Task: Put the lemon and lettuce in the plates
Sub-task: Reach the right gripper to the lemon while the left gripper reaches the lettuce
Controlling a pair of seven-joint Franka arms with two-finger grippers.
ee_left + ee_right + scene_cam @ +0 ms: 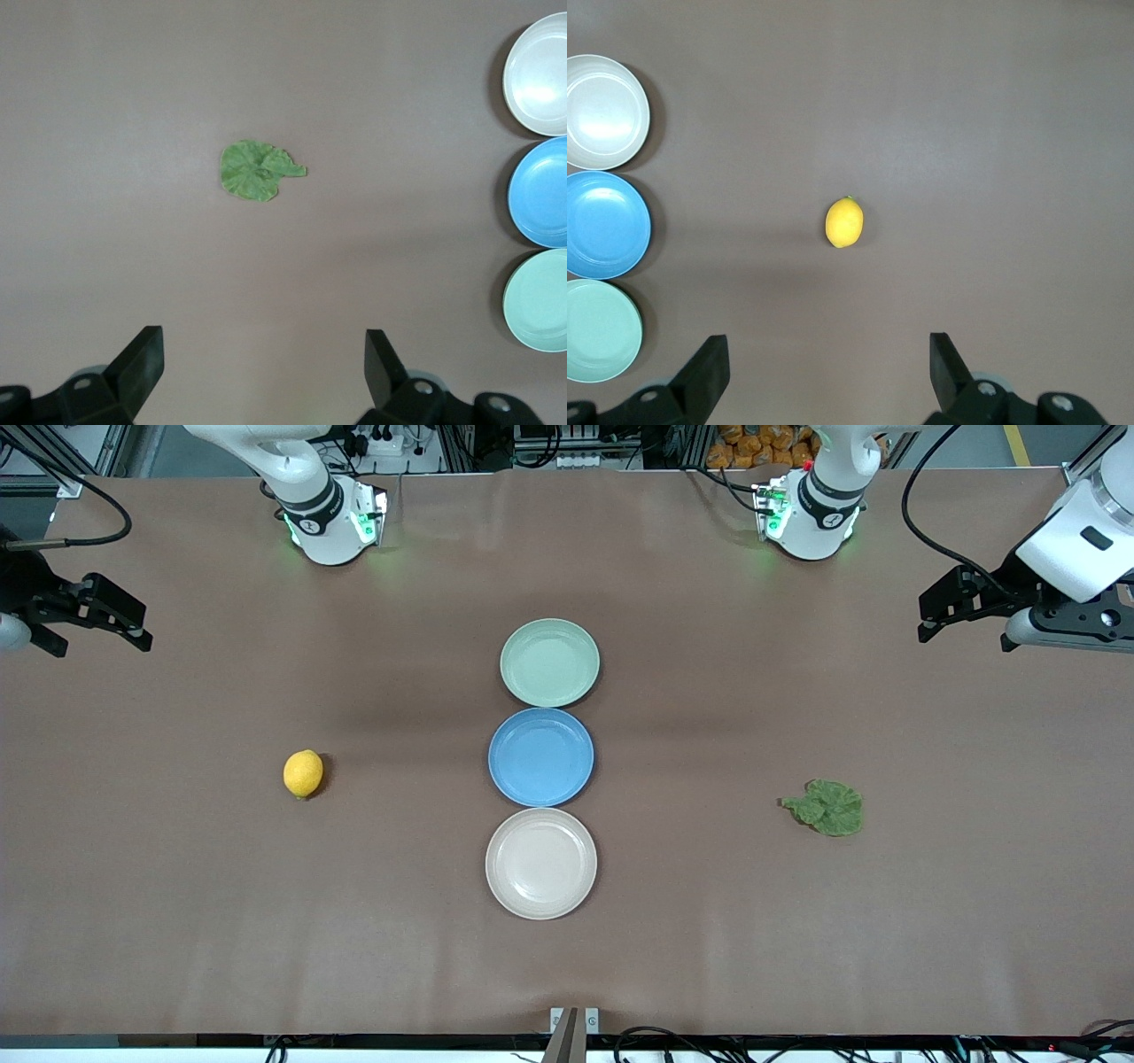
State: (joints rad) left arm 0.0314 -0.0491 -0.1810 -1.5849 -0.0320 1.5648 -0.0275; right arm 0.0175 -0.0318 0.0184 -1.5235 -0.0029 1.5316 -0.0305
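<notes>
Nearest the camera sits the beige plate (540, 863), touching the blue plate (541, 757), with the mint plate (549, 662) farthest in that row. Toward the right arm's end, the lemon (303, 773) lies well apart from the wide-open, empty right gripper (84, 624). Toward the left arm's end, the lettuce (826, 808) lies well apart from the left gripper (952, 607), likewise spread and empty.

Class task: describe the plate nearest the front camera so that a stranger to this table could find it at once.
Three round plates stand in a row down the middle of the brown table. The cream plate ends the row nearest the front camera, beside the blue plate. It alone is beige; the mint plate ends the row nearest the robots' bases.
</notes>
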